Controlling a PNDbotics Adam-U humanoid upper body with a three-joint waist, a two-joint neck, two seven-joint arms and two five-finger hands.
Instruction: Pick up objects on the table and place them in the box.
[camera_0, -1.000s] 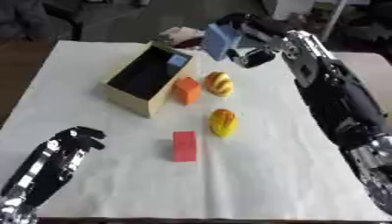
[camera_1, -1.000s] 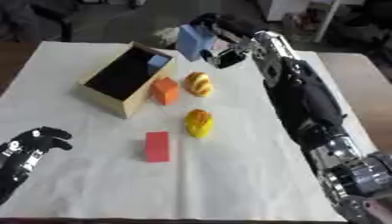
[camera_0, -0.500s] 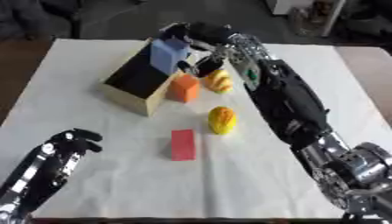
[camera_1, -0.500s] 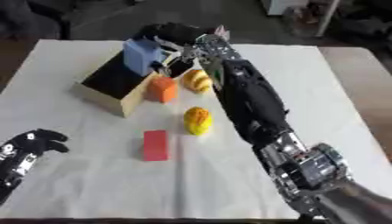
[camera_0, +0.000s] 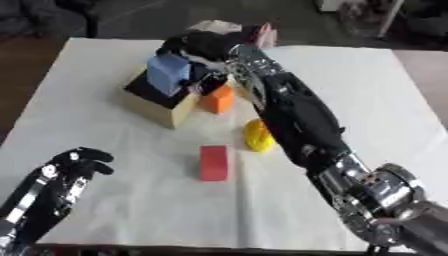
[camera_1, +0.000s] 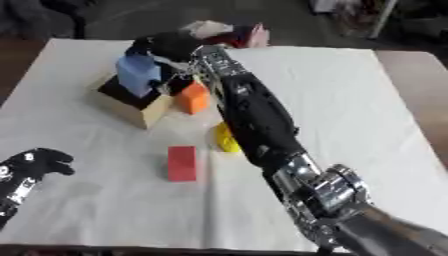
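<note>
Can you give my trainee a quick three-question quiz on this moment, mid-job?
1. True or false: the right hand holds the blue block over the box.
2. Which thing lies nearest the robot on the white table? A) orange block B) red block C) yellow object
3. Fill in: the left hand shows at the lower ____ corner, holding nothing.

Key: 1 true; 2 B; 3 left.
</note>
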